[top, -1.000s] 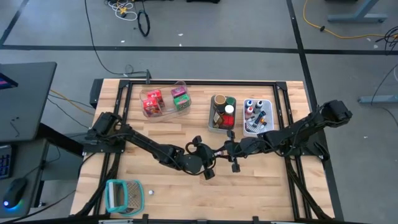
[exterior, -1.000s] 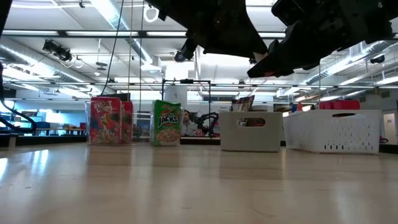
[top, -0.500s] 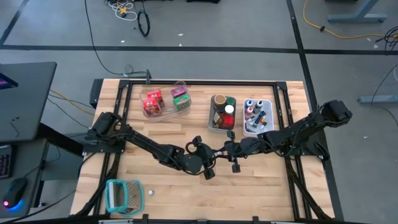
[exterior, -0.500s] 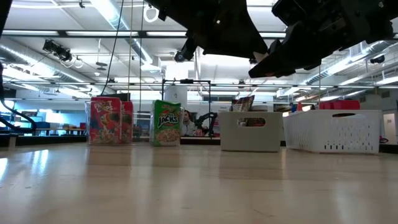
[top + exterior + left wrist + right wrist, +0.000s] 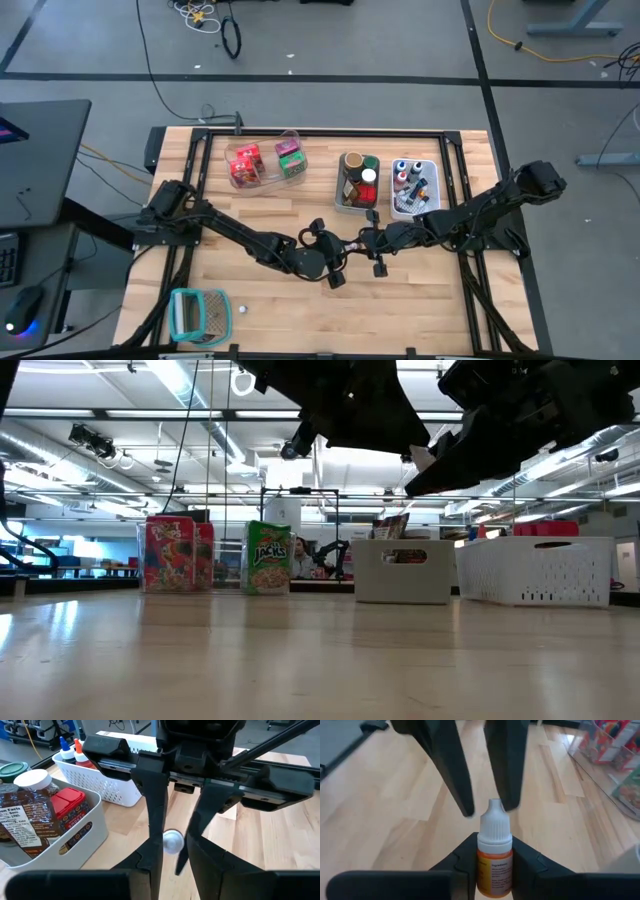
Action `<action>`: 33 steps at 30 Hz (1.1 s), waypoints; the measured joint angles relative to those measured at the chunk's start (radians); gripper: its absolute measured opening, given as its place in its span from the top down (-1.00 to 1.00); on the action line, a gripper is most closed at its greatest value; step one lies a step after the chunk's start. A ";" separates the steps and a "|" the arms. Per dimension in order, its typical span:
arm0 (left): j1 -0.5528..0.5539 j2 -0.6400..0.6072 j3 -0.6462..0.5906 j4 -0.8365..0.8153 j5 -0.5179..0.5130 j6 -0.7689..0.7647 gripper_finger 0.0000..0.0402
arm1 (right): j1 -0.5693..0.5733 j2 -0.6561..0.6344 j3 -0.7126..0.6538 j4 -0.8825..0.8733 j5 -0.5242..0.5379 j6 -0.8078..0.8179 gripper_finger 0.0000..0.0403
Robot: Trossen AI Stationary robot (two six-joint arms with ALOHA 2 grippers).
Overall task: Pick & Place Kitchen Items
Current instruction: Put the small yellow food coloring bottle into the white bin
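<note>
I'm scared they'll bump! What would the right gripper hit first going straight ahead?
Probably the left gripper, whose open fingers flank the white cap of the small orange dropper bottle that the right gripper holds.

Three bins (image 5: 262,178) up back, two red packets (image 5: 243,163), one green packet (image 5: 291,159), one dropper bottle (image 5: 494,851) between fingers.

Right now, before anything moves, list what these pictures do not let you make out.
1. Dropper bottle, held in the right tool with the left tool at its cap: label print blurred, right wrist view.
2. Same bottle, high view: hidden where the two tools meet.
3. Low view: both arms cut off by the top edge.
4. White speck beside the teal holder, high view: too small to name.
</note>
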 joint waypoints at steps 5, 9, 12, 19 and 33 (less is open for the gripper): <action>0.000 0.000 0.000 -0.015 -0.001 -0.004 0.51 | 0.000 0.000 0.000 -0.055 0.055 0.000 0.57; 0.000 0.000 0.000 -0.031 -0.026 -0.042 0.51 | 0.000 0.000 0.000 -0.113 0.115 0.000 0.57; 0.000 0.000 0.000 -0.027 -0.029 -0.070 0.51 | 0.000 -0.004 0.000 -0.173 0.174 0.025 0.57; 0.000 0.000 0.000 -0.026 -0.010 -0.071 0.51 | 0.001 -0.076 0.000 -0.286 0.267 0.074 0.57; -0.001 0.000 0.000 -0.018 0.142 -0.132 0.51 | 0.019 -0.331 0.000 -0.765 0.758 0.402 0.57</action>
